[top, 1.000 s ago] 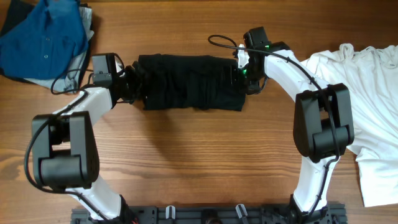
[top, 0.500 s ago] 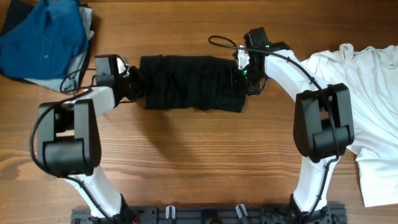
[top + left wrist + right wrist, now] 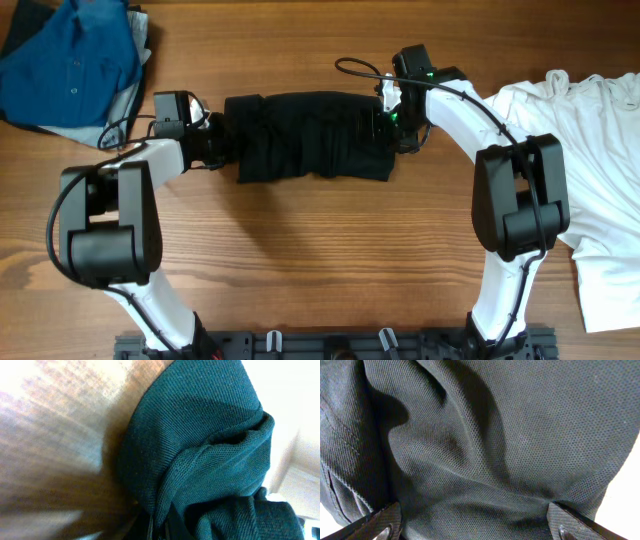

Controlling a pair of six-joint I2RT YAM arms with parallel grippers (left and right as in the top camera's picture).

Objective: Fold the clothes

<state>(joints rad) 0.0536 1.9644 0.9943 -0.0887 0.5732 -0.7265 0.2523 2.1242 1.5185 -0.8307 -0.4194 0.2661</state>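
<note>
The clothes (image 3: 310, 135), a black T-shirt, lie bunched in a long strip across the middle of the wooden table. My left gripper (image 3: 222, 140) is at the strip's left end, shut on a pinch of its edge. In the left wrist view the dark knit fabric (image 3: 200, 445) rises in folds out of my left gripper (image 3: 162, 527). My right gripper (image 3: 388, 125) stands open over the strip's right end. The right wrist view is filled with the fabric (image 3: 490, 445), and both fingers (image 3: 385, 522) are set wide apart on it.
A blue buttoned shirt (image 3: 70, 60) lies on grey cloth (image 3: 105, 128) at the back left corner. A white T-shirt (image 3: 590, 150) is spread along the right side. A black cable (image 3: 355, 65) loops behind the right wrist.
My left gripper has gone from open to shut on the strip's left edge, and that end has bunched up. The right arm has stayed put.
</note>
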